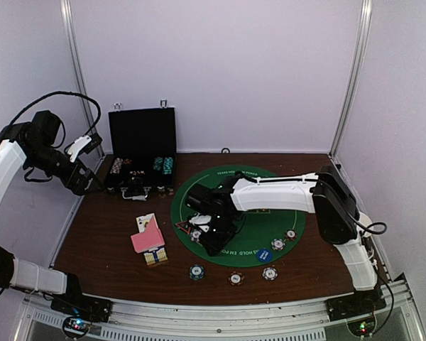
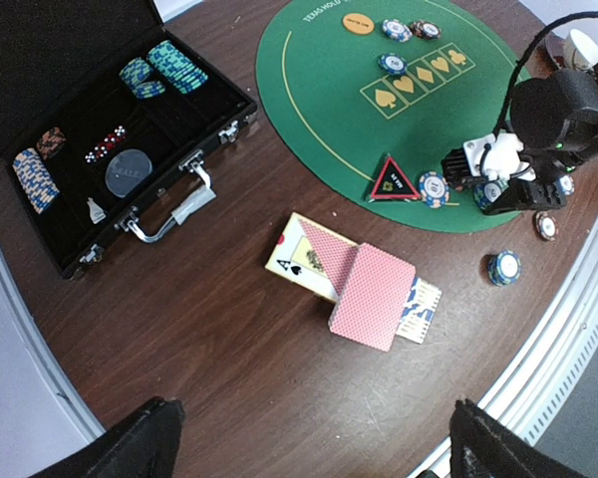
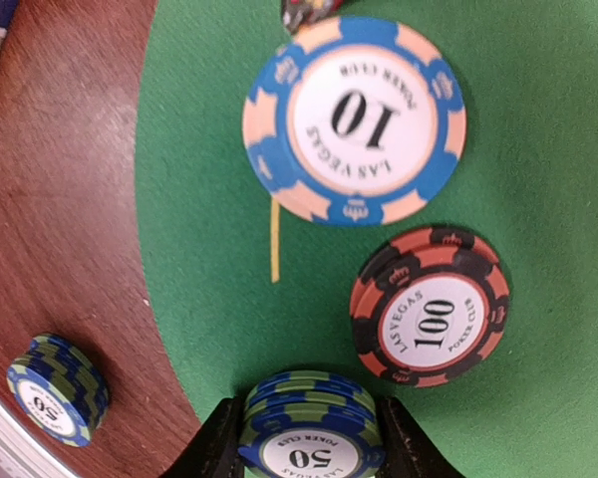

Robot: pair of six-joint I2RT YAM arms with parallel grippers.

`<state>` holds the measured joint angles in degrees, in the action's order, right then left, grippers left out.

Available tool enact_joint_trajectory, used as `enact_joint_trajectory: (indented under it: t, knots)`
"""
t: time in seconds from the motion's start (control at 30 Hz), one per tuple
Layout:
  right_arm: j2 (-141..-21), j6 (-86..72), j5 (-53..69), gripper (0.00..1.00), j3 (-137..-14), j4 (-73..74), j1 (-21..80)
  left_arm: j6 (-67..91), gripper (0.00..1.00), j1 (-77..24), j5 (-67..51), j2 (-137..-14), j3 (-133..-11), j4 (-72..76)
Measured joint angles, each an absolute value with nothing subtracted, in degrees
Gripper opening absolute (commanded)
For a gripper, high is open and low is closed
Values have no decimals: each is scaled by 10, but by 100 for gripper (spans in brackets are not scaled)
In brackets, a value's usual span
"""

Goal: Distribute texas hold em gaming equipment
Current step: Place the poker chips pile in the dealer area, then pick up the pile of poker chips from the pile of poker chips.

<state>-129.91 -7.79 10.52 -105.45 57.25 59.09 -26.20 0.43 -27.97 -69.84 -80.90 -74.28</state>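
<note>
My right gripper (image 1: 211, 238) is low over the near-left edge of the green felt mat (image 1: 270, 220), shut on a small stack of blue-and-green 50 chips (image 3: 309, 428). Just beyond it on the felt lie a blue-and-peach 10 chip (image 3: 354, 119) and a red-and-black 100 chip (image 3: 429, 304). Another 50 stack (image 3: 58, 388) stands on the wood to the left. The pink-backed cards (image 2: 374, 294) lie fanned on the wood, an ace face up under them. My left gripper (image 2: 309, 438) is open and empty, high above the table's left side (image 1: 85, 181).
The black case (image 2: 110, 149) lies open at the back left with chips inside. A black-and-red triangle marker (image 2: 392, 179), an orange button (image 2: 359, 22) and a blue button (image 1: 263, 253) lie on the mat. More chips (image 1: 235, 278) sit near the front edge.
</note>
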Motion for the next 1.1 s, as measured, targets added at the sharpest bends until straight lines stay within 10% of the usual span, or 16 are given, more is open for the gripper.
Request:
enact_joint_trajectory:
  t: [0.3,1.1]
  knots:
    - [-1300,-83,98,63,-1059,572,591,-263,97,4,-279,-698,-809,-743]
    - [-1284,-48,117,77,-1133,609,698,-263,98,4,-280,-691,-809,-744]
